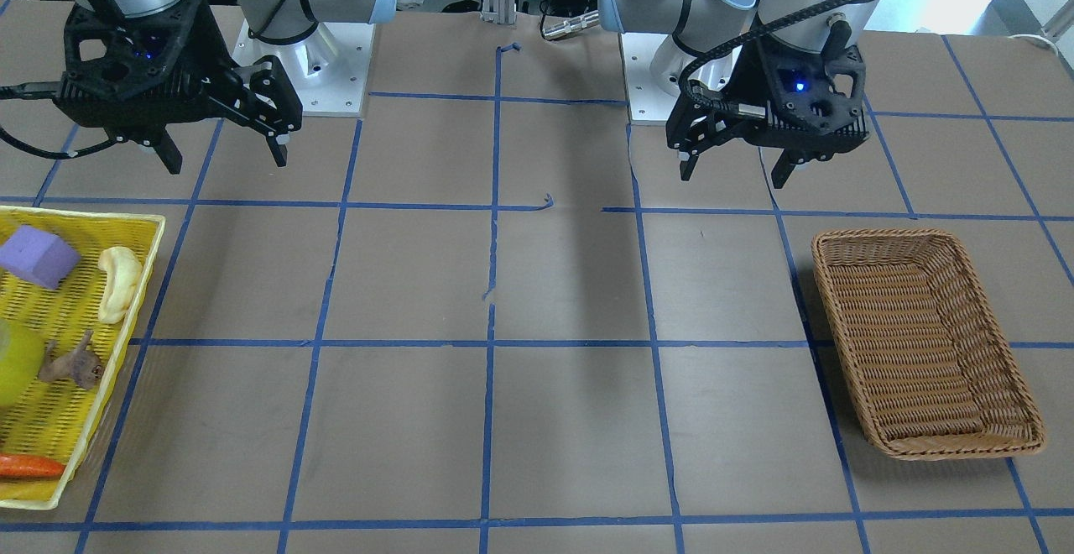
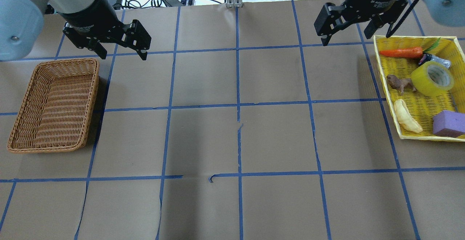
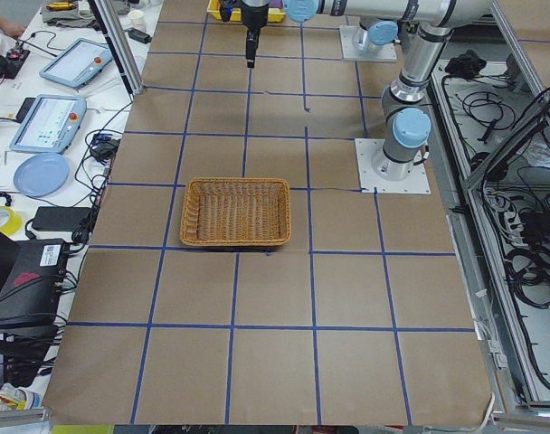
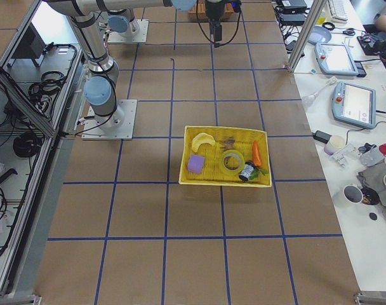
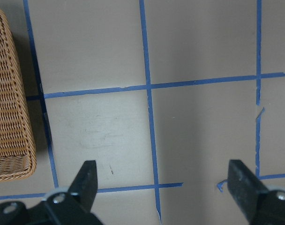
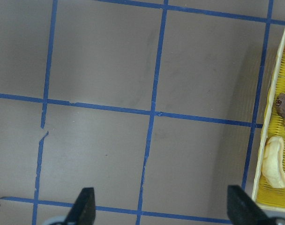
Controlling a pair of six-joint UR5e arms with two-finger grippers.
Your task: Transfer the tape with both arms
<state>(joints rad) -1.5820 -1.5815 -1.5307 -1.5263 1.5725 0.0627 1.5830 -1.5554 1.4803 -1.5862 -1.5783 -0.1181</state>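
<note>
sitting in the meshed yellow tray (image 2: 423, 103) is the glossy tape ring (image 2: 420, 79), both jaws spread.

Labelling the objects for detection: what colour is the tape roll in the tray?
The tape is yellow, with a white inner core; clearest overhead.

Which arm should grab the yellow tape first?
The right one. The tape lies in the yellow basket on its side, and the right gripper hangs close by, jaws open. The left gripper is far off, by the wicker basket.
</note>
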